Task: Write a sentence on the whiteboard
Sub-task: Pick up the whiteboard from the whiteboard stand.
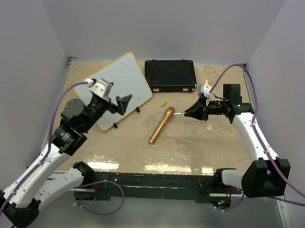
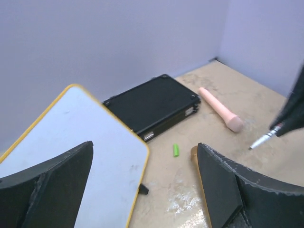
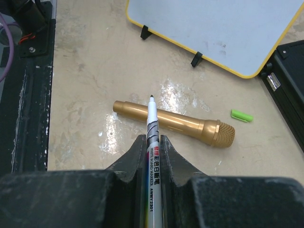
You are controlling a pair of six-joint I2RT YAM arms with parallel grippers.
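The whiteboard lies at the back left, white with a yellow rim and small black feet. Its face carries only faint grey smudges, and the sentence shows in no view. My left gripper hangs open over the board's right edge, its jaws wide apart with nothing between them. To the right of centre, my right gripper is shut on a white marker. The marker's uncapped tip points left above a gold microphone.
The gold microphone lies slantwise mid-table. A small green cap sits between it and the board. A black case rests at the back centre, with a pink handle-like object to its right. Walls close in the back and both sides.
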